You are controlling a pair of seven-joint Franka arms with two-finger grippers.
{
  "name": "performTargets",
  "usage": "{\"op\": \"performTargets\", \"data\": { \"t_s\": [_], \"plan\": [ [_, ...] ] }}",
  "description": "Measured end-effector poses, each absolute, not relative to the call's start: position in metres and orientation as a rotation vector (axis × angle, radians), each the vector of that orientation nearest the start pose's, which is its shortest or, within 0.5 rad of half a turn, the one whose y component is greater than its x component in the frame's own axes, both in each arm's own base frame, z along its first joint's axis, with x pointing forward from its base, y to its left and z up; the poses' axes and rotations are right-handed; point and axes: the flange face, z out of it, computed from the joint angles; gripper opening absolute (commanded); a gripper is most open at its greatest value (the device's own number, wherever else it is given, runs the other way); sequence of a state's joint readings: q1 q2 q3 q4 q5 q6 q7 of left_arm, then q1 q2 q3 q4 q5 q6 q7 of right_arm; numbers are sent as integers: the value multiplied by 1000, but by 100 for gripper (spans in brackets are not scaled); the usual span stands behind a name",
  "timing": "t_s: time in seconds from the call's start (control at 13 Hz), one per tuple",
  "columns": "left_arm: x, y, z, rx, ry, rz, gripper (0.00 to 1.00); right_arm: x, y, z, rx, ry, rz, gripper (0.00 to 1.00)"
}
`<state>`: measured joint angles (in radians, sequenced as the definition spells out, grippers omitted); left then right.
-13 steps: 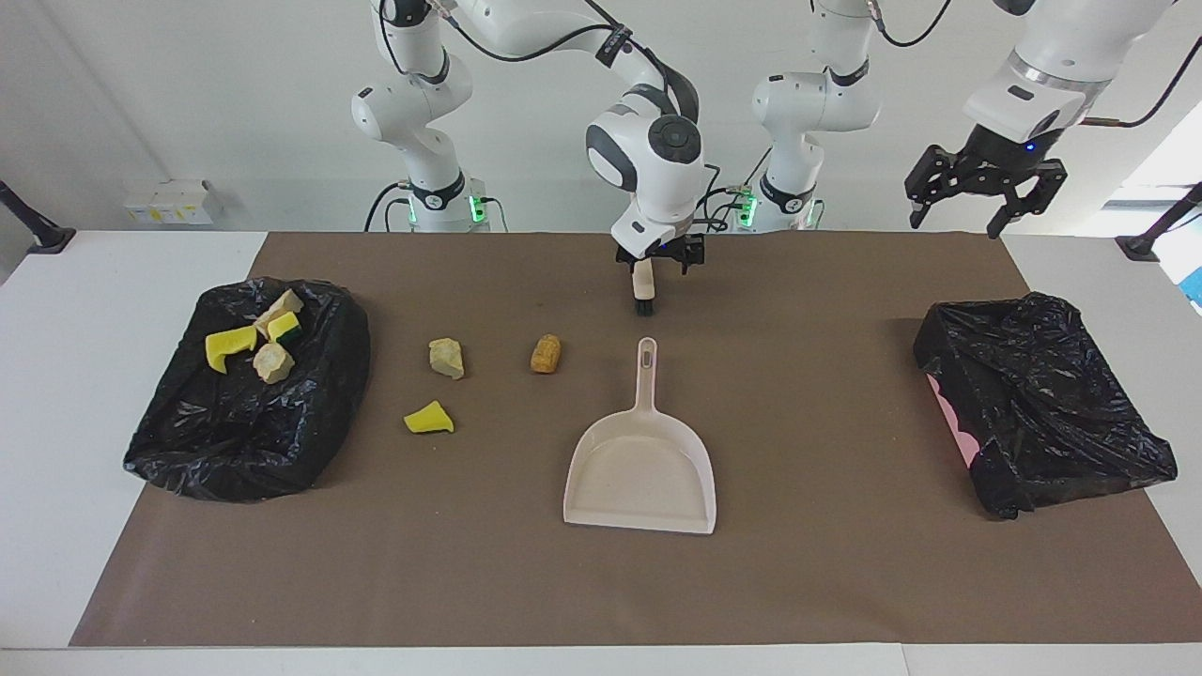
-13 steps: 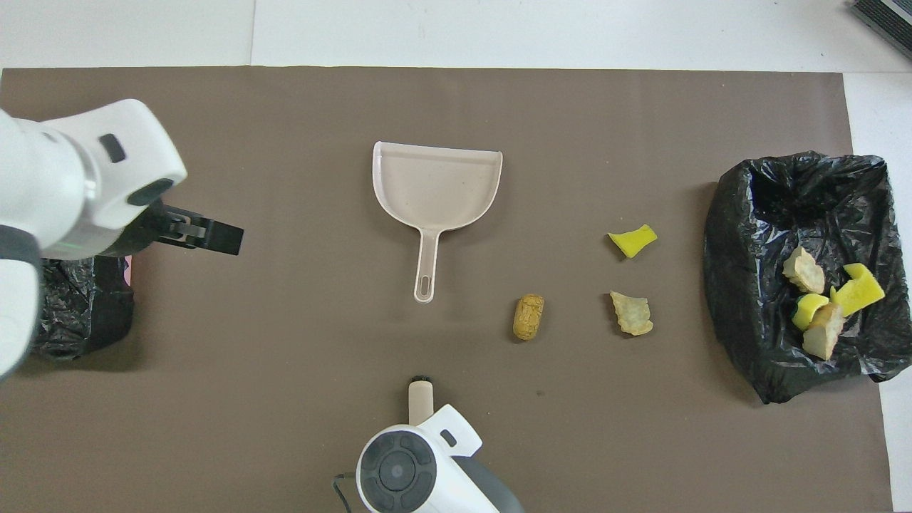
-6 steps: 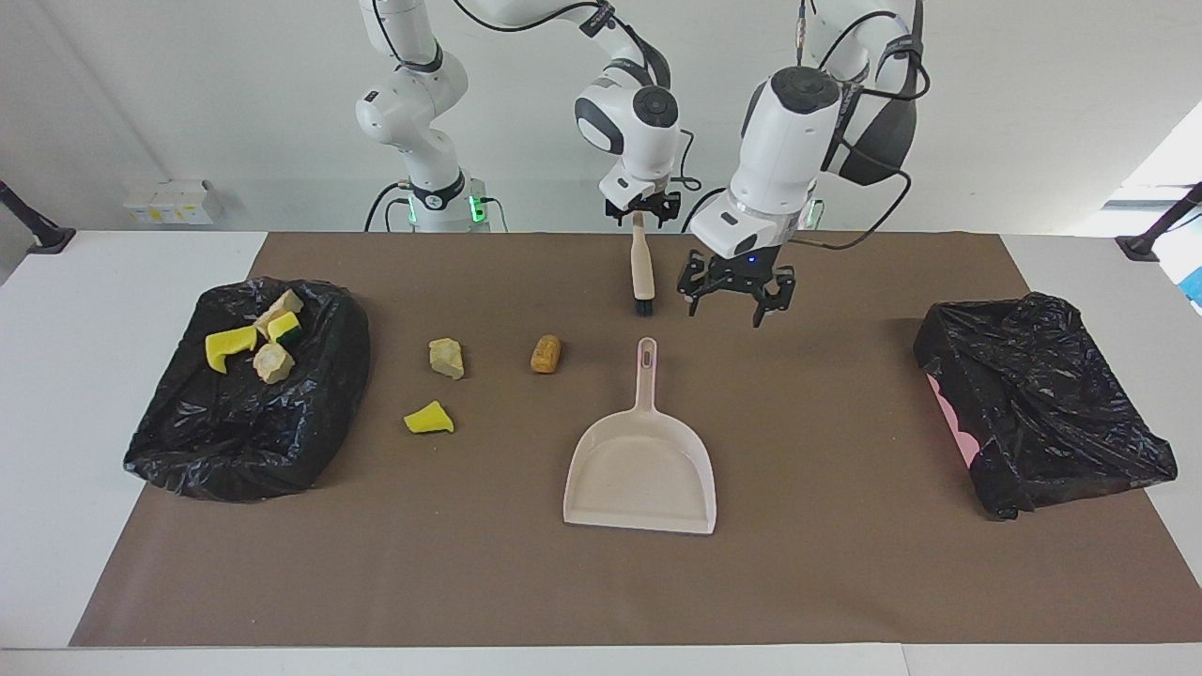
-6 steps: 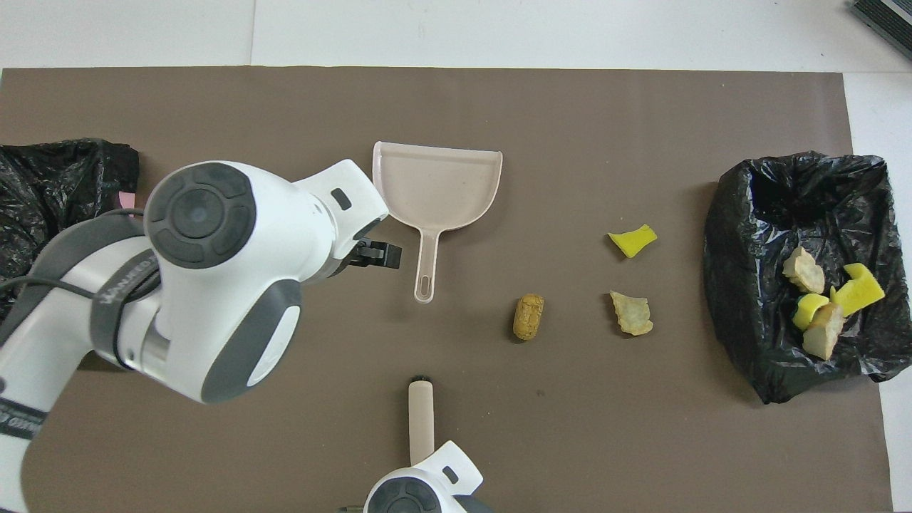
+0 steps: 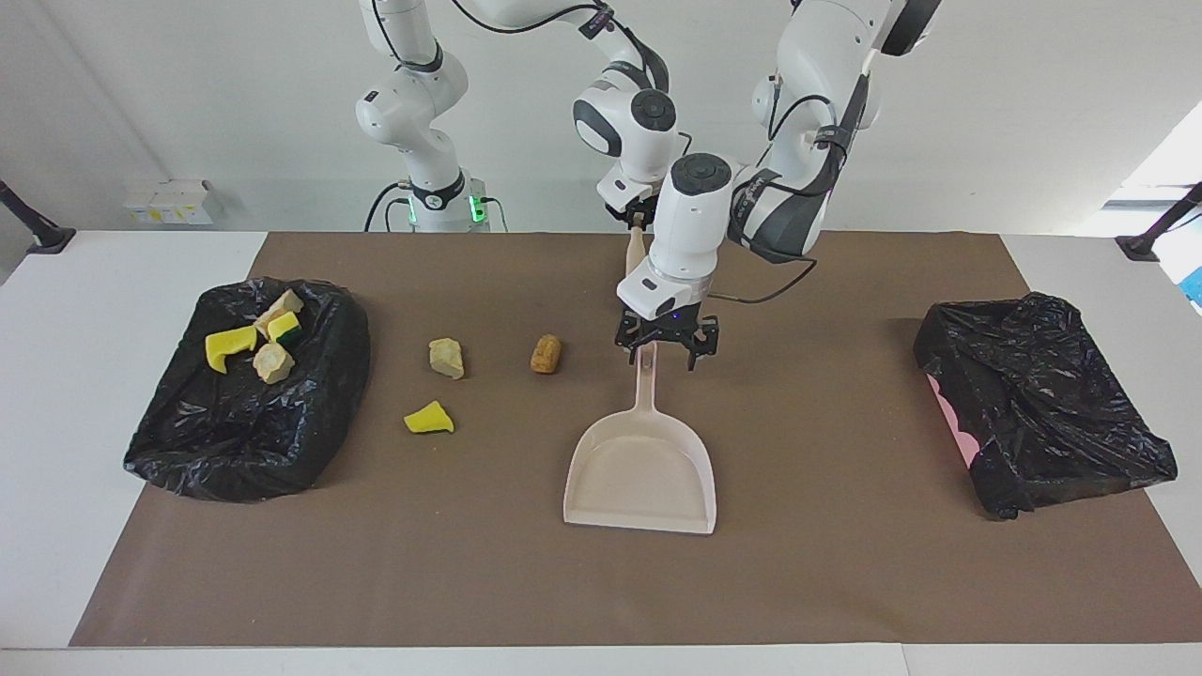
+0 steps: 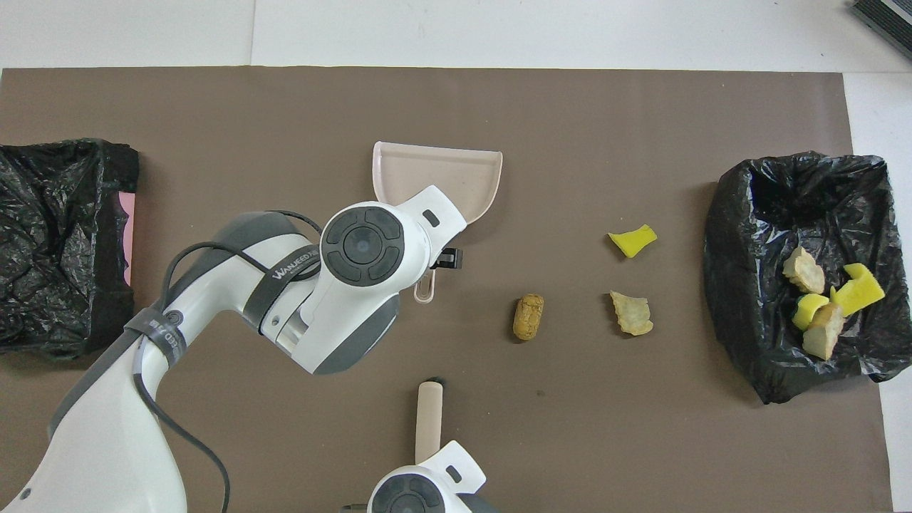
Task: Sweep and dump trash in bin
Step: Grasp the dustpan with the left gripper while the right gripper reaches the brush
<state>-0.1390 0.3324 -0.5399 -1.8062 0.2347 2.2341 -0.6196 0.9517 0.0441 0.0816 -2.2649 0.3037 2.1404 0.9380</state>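
A plain beige plastic dustpan (image 5: pixel 640 469) lay on a brown paper-covered tabletop (image 5: pixel 826 563). The loose scraps were a yellow sponge wedge (image 5: pixel 429 419), a beige foam chunk (image 5: pixel 446 358) and an orange-brown cylinder lump (image 5: pixel 546 354). The crinkled plastic bin bags (image 5: pixel 249 413) were glossy black.

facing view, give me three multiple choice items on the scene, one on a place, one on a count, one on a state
1. Where is the left gripper?
A. at the dustpan's handle
B. over the bin at the left arm's end
C. over the yellow sponge piece

2. How many trash scraps lie loose on the brown mat?
A. one
B. three
C. five

3. What is the state of the right gripper?
A. open and empty
B. shut on the brush
C. shut on the dustpan

Answers:
1. A, its open fingers hover above the handle end of the beige dustpan.
2. B, the orange-brown lump, a beige chunk and a yellow sponge piece lie outside the bag-lined bin.
3. B, it grips the top of the brush handle.
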Motion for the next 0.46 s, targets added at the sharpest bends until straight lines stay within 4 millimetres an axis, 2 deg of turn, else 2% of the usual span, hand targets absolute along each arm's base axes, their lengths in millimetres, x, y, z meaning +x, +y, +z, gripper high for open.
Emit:
{"op": "performTargets", "data": {
  "t_s": [0.23, 0.46],
  "plan": [
    [526, -379, 384, -3196, 233, -206, 100, 257, 437, 330, -3098, 179, 469, 0],
    [527, -383, 370, -3192, 236, -211, 98, 289, 419, 342, -3083, 276, 490, 0]
  ]
}}
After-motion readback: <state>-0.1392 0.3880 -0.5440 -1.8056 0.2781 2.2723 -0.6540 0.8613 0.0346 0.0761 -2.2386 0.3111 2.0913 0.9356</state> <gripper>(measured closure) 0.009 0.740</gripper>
